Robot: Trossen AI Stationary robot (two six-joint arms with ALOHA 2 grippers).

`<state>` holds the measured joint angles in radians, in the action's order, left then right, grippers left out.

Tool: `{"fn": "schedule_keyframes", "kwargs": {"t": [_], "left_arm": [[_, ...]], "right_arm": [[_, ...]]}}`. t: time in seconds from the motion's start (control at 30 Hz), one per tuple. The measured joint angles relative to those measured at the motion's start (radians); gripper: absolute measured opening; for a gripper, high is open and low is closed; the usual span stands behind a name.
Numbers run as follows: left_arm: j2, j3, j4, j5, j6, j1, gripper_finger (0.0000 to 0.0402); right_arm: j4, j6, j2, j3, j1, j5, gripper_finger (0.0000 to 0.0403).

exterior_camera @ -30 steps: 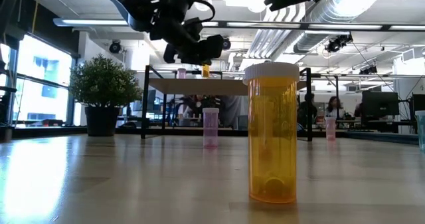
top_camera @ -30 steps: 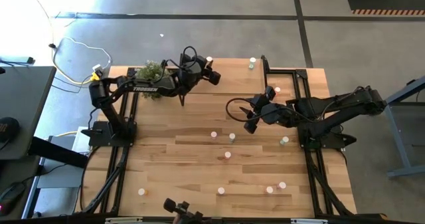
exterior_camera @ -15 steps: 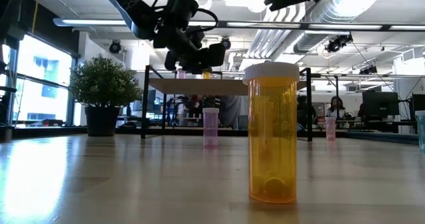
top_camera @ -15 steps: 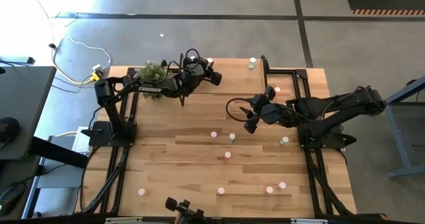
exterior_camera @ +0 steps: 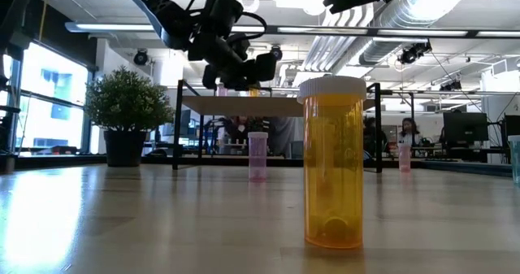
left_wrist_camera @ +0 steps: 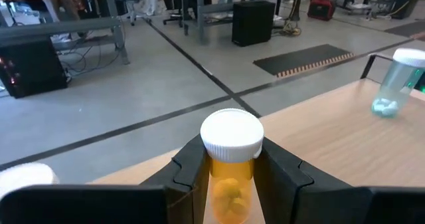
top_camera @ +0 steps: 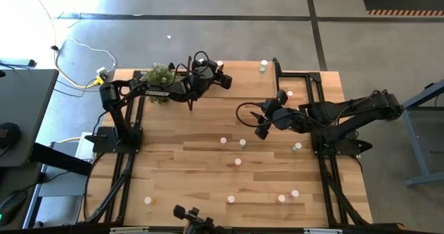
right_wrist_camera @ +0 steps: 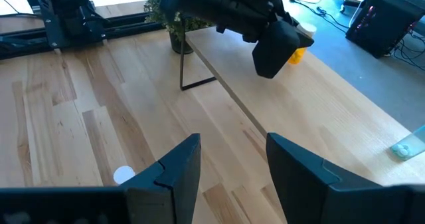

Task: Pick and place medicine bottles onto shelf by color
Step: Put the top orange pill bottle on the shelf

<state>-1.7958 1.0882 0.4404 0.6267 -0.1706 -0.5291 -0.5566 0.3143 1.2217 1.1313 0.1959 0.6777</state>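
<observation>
Left gripper (left_wrist_camera: 229, 184) clamped on orange medicine bottle (left_wrist_camera: 230, 159) above shelf (right_wrist_camera: 319, 98) for placing among like colours; right gripper (right_wrist_camera: 232, 161) parked mid-table, fingers apart, empty.

The shelf (right_wrist_camera: 279, 84) stands at the table's (top_camera: 180, 157) far edge, the potted plant (top_camera: 158, 74) at its left end. The left gripper (left_wrist_camera: 229, 177) hangs above the shelf, the right gripper (top_camera: 260, 123) over mid-table; loose bottles (top_camera: 238, 162) dot the near half
</observation>
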Motion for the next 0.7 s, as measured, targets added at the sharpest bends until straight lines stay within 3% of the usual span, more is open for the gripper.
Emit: {"fn": "schedule_keyframes", "kwargs": {"t": [0.7], "left_arm": [[-0.035, 0.0, 0.041, -0.002, 0.052, 0.0, 0.009]], "right_arm": [[0.001, 0.002, 0.0, 0.0, 0.0, 0.0, 0.0163]]}}
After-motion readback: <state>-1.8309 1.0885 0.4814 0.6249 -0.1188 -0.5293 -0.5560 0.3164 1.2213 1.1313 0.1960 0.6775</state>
